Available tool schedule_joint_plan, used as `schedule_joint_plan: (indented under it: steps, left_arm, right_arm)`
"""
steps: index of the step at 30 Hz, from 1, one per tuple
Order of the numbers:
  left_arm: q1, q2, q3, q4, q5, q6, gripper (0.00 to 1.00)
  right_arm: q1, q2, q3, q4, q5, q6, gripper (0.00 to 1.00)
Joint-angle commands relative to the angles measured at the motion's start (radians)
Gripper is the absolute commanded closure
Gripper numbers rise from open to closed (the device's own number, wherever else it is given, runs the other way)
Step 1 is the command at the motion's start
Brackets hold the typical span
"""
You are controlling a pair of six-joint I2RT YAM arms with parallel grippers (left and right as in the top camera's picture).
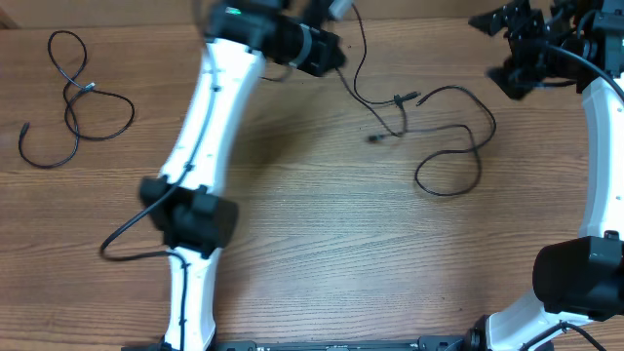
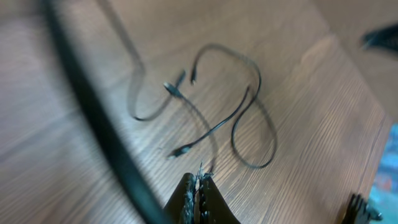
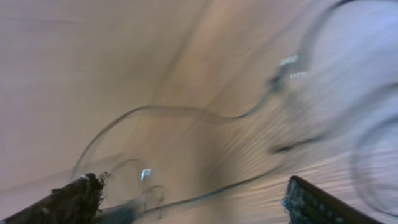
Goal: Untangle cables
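Left gripper (image 2: 196, 186) is up at the far-center edge of the table (image 1: 312, 244), fingers pressed together and pinching a thin strand of the tangled cable (image 1: 395, 100), which sprawls in loops right of center. Right gripper (image 3: 193, 199) hangs over the far-right corner, 2 fingers spread wide, nothing between them. 1 separate cable (image 1: 88, 88) lies looped at far left, well apart. Right wrist view is blurred.
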Motion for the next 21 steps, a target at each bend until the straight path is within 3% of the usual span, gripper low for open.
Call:
schedule_joint_plan:
  steps: [1,5,9,14,21]
  left_arm:
    - [0.056,-0.183,0.005,-0.013,0.071,-0.013,0.96]
    - [0.130,-0.323,0.005,0.006,0.072,-0.021,0.96]
    - [0.191,-0.445,0.005,0.053,0.074,-0.119,0.96]
    - [0.200,-0.536,0.005,0.074,0.084,-0.139,0.96]
    - [0.201,-0.610,0.005,-0.075,-0.169,-0.152,0.96]
  right_arm:
    - [0.012,-0.027,0.002,-0.035,0.282,-0.028,0.00]
    - [0.020,-0.026,-0.043,-0.085,0.393,-0.028,0.00]
    - [0.036,-0.026,-0.134,-0.103,0.389,-0.028,0.00]
    - [0.113,-0.026,-0.308,-0.062,0.266,-0.106,0.00]
    - [0.222,-0.026,-0.540,0.100,0.224,-0.167,0.00]
